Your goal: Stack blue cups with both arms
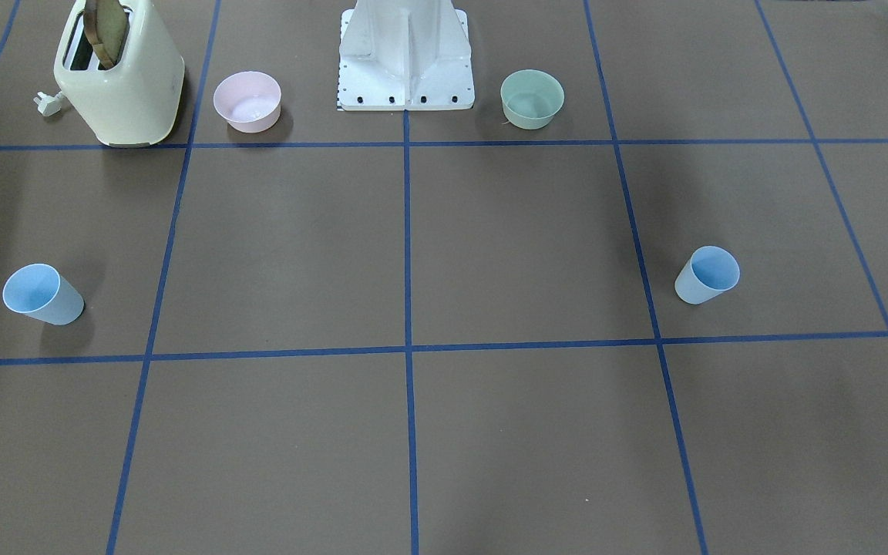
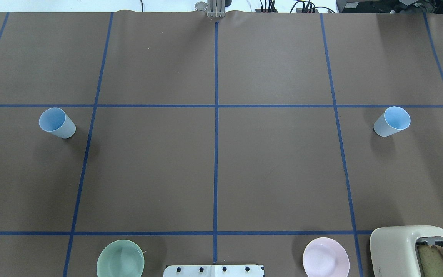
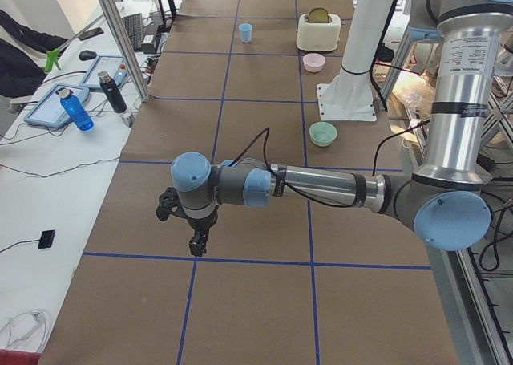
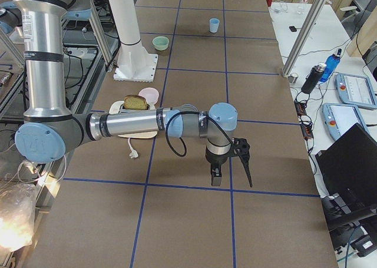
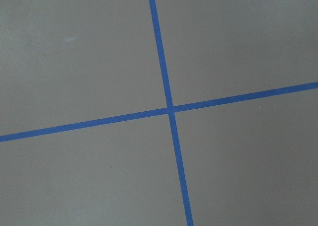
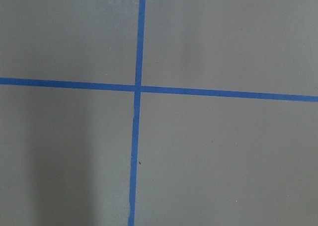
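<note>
Two light-blue cups stand upright and far apart on the brown table. One cup (image 2: 57,123) (image 1: 708,275) is on my left side, the other (image 2: 392,121) (image 1: 43,294) on my right. Neither arm shows in the overhead or front view. The left arm reaches out high over the table in the exterior left view, and its gripper (image 3: 195,243) points down. The right gripper (image 4: 231,176) hangs likewise in the exterior right view. Both are open. Both wrist views show only bare table with crossing blue tape.
A cream toaster (image 2: 417,250) holding bread stands near the base on my right. A pink bowl (image 2: 325,257) is beside it and a pale green bowl (image 2: 120,259) is on my left. The white base mount (image 1: 405,58) is between them. Bottles and tablets lie beyond the table's far edge.
</note>
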Robot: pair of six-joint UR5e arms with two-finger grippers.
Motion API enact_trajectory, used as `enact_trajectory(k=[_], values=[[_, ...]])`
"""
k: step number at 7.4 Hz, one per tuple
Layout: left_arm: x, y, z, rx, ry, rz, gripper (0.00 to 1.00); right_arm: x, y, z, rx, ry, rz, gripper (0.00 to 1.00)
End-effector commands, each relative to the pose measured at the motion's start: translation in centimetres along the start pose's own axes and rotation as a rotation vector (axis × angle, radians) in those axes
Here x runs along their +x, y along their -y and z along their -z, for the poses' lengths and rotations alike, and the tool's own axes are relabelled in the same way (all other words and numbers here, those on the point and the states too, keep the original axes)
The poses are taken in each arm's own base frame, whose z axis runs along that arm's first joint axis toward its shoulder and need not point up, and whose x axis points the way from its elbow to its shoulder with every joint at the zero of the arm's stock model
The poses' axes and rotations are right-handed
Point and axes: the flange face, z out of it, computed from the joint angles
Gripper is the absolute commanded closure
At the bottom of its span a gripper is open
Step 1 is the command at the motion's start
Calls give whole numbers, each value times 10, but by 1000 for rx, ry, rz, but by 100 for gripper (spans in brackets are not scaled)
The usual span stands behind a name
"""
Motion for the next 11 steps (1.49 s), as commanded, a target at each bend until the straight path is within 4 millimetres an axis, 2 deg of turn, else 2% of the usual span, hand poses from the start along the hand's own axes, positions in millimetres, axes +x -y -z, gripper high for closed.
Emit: enact_trajectory(k=[1, 6, 11], values=[[2, 1, 2, 10, -3, -9, 2, -2, 1, 1, 3, 9, 2, 0], [4, 2, 3, 10, 6, -15, 2, -16, -2, 15, 29, 5, 33, 0], [8, 11, 10, 22, 23, -22, 2, -18, -2, 14, 30, 7, 34, 0]])
